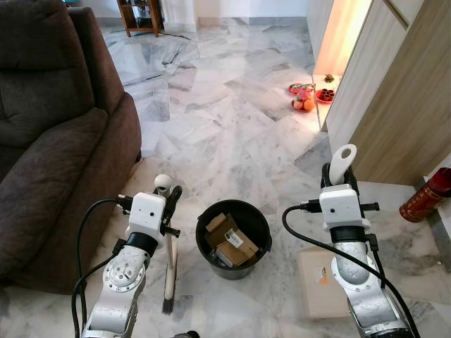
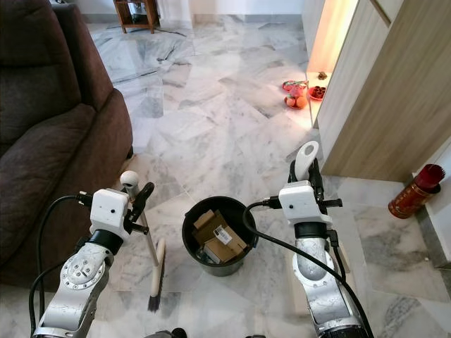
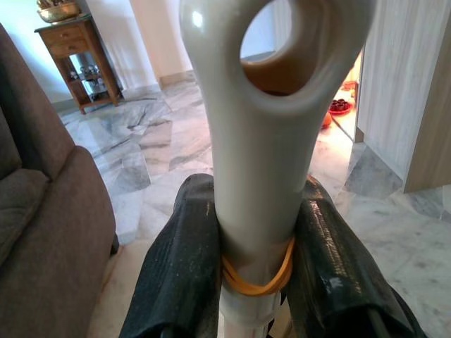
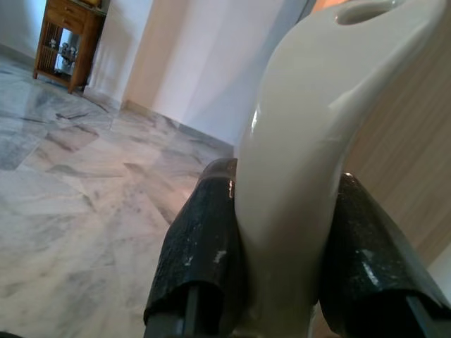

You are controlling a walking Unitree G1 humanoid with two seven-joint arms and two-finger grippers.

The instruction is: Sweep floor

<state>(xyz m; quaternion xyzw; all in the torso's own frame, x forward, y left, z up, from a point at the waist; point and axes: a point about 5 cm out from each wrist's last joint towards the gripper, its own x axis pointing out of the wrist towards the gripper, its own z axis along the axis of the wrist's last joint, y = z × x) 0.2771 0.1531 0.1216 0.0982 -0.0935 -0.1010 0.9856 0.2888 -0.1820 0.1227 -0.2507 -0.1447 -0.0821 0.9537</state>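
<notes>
My left gripper (image 1: 171, 199) is shut on the white handle (image 3: 271, 141) of a small brush; a yellow rubber band circles the handle between the fingers (image 3: 182, 267). The brush head (image 1: 169, 285) rests on the marble floor beside the sofa. My right gripper (image 1: 340, 177) is shut on the white handle (image 4: 303, 141) of a beige dustpan (image 1: 317, 278), which lies flat on the floor under that arm. Between the two arms stands a black bucket (image 1: 262, 224) holding cardboard scraps.
A brown sofa (image 1: 49, 141) fills the left side. A wooden cabinet wall (image 1: 394, 105) runs along the right, with red plates of fruit (image 1: 304, 98) at its far foot and a red canister (image 1: 423, 197) nearer. Open marble floor stretches ahead toward a wooden side table (image 1: 141, 14).
</notes>
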